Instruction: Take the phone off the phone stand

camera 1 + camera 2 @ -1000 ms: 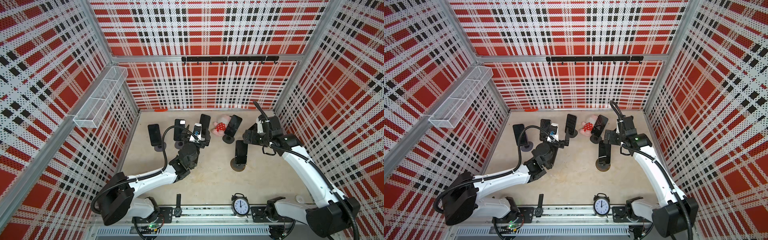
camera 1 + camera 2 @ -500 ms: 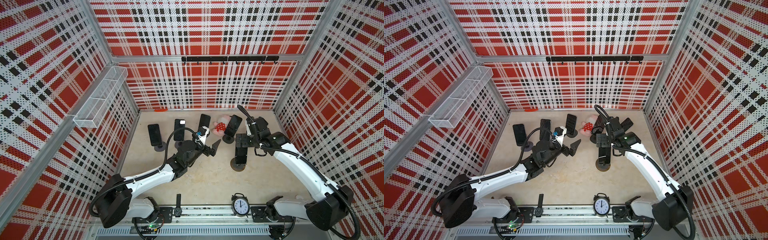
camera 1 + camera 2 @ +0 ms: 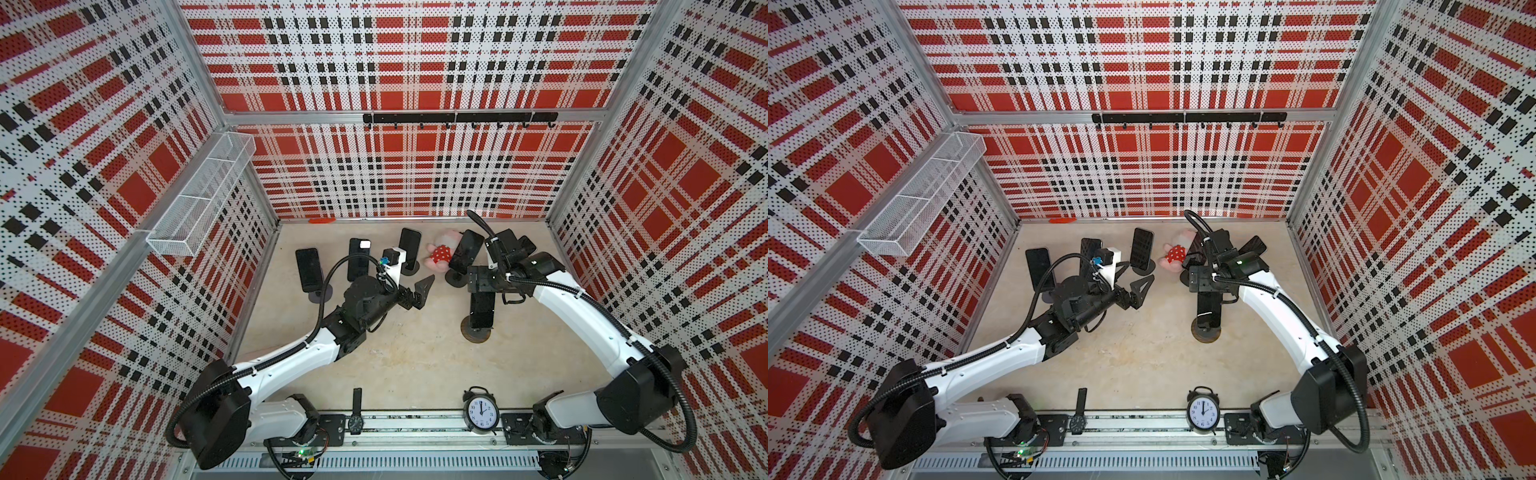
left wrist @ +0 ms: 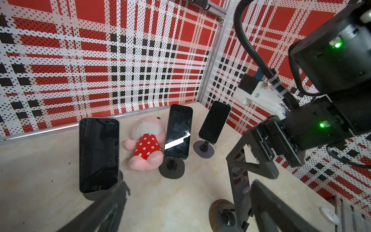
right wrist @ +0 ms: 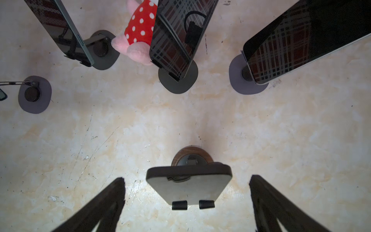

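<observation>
Moved across since before, the right tool (image 5: 187, 177) is held wide open over the phone (image 5: 188, 187), kept on its phone stand (image 5: 192, 153) in the middle of the bench (image 5: 80, 130); likely stiff, smooth and breakable, it is best pinched gently by its side edges.

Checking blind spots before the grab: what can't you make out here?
Rightmost phone: in both top views, mostly behind the right arm.
Right fingers: in both top views, largely hidden under their own wrist.
Wristwatch: in both top views, too small to read.
Orange object by back wall: too small to identify.
</observation>
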